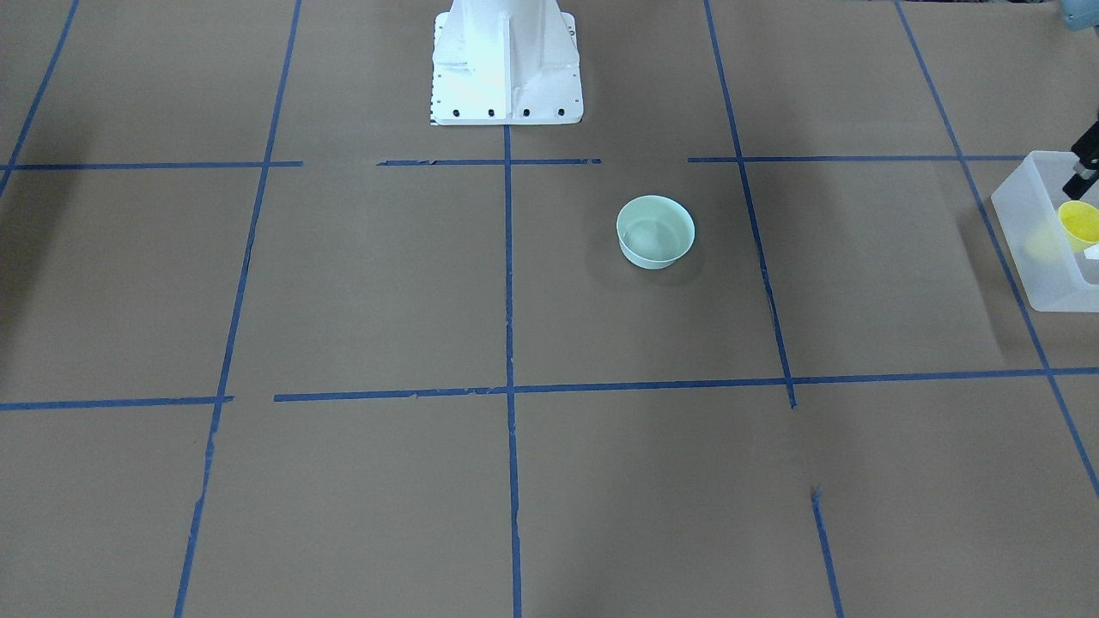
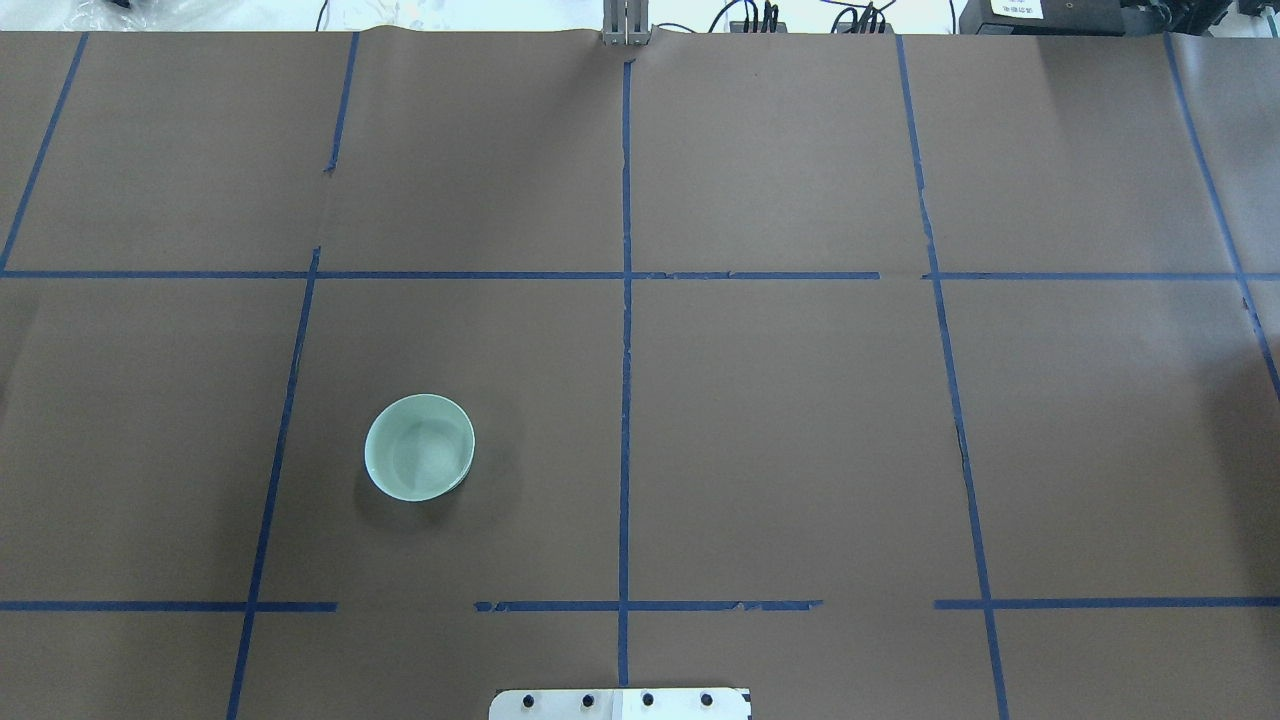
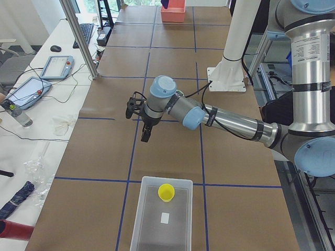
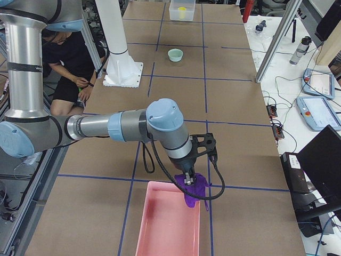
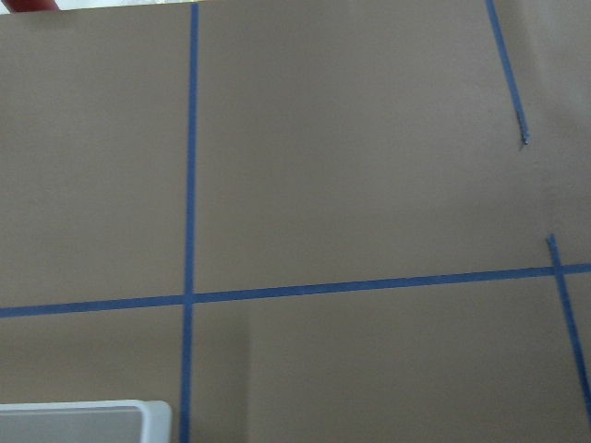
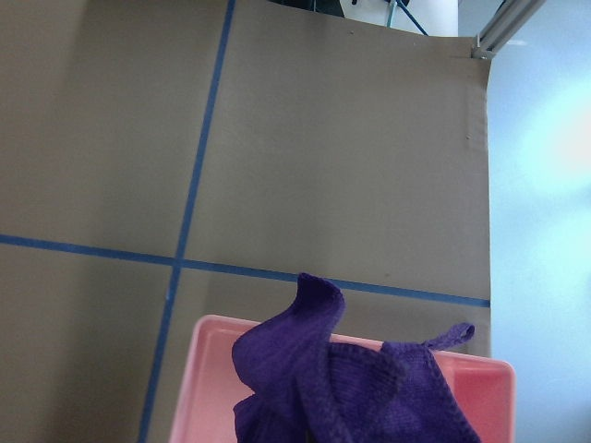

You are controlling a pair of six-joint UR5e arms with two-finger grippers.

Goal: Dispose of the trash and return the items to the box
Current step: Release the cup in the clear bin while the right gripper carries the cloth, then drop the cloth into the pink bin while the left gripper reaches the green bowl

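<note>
The yellow cup (image 3: 166,192) stands inside the frosted-white box (image 3: 162,214) at the table's left end; both also show in the front-facing view, the cup (image 1: 1079,221) in the box (image 1: 1043,257). My left gripper (image 3: 146,133) hovers over bare table beyond the box, apart from it; it is open. My right gripper (image 4: 189,178) is over the far rim of a pink bin (image 4: 168,224), with a purple cloth (image 4: 194,189) hanging at its tip. The cloth (image 6: 342,388) fills the right wrist view's bottom; the fingers are hidden, but the gripper holds the cloth.
A mint-green bowl (image 2: 420,447) sits upright on the brown table, on the robot's left half near its base (image 2: 620,703). A person crouches beside the robot's pedestal (image 4: 69,64). The box's corner (image 5: 92,420) shows in the left wrist view.
</note>
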